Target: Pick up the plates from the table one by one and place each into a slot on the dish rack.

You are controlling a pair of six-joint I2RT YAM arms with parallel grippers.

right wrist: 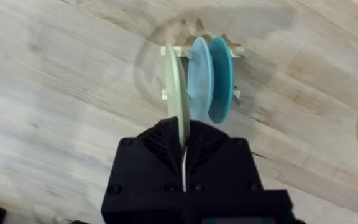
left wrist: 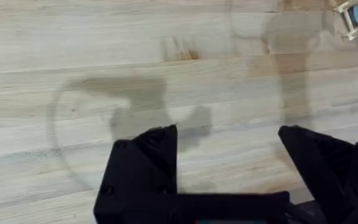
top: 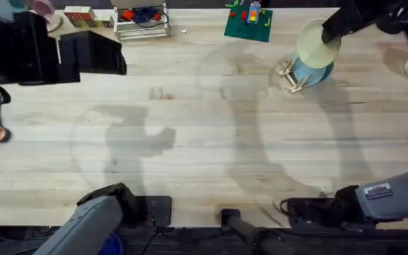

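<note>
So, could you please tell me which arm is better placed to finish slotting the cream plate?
The right. Its gripper is shut on the cream plate, on edge at the dish rack beside the blue plate. The left gripper hangs open over bare table.

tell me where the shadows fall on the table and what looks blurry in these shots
Overhead: soft arm shadows cross the table at centre-left and below the dish rack; a large, dark, blurred arm section sits at the upper left. Left wrist: the left gripper casts a soft-edged shadow on the planks just beyond its open jaws. Right wrist: a faint shadow rings the rack, and the right gripper is shut on the cream-yellow plate.
</note>
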